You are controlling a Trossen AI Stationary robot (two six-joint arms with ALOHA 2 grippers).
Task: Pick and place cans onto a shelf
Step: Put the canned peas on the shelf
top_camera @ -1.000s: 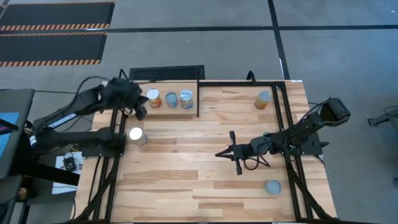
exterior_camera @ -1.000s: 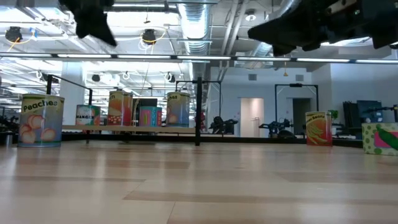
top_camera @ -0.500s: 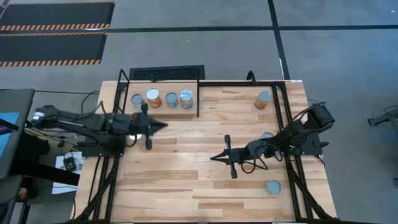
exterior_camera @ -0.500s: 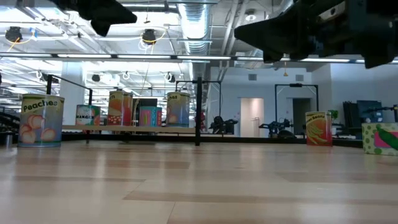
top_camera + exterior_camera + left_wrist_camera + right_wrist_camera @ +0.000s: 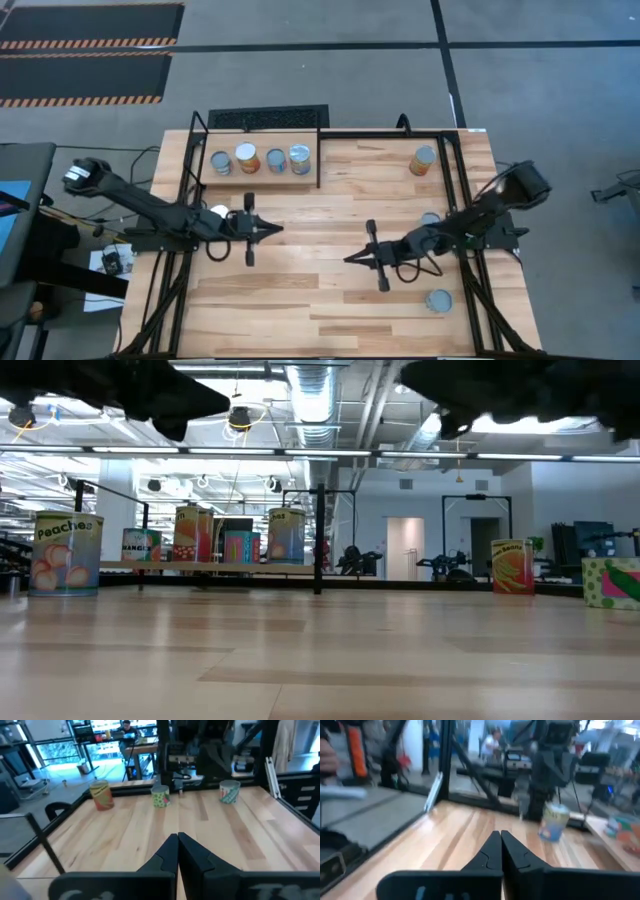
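High view, shelf: far left of the table, four cans in a row on it.
Loose cans: far right, right edge, near right, one by left arm.
Left gripper: fingers pressed together, empty, over table's left-middle.
Right gripper: fingers pressed together, empty, near centre.

A robotics lab or industrial test hall is showing here. Exposed ducts and pipes are running under a high ceiling, with strip lights hanging across it. A black frame is enclosing the plank worktop, which is standing on grey concrete floor beside hazard-striped mats. Beyond it, more rigs and benches are filling the hall, and a person is sitting at a desk crowded with equipment.
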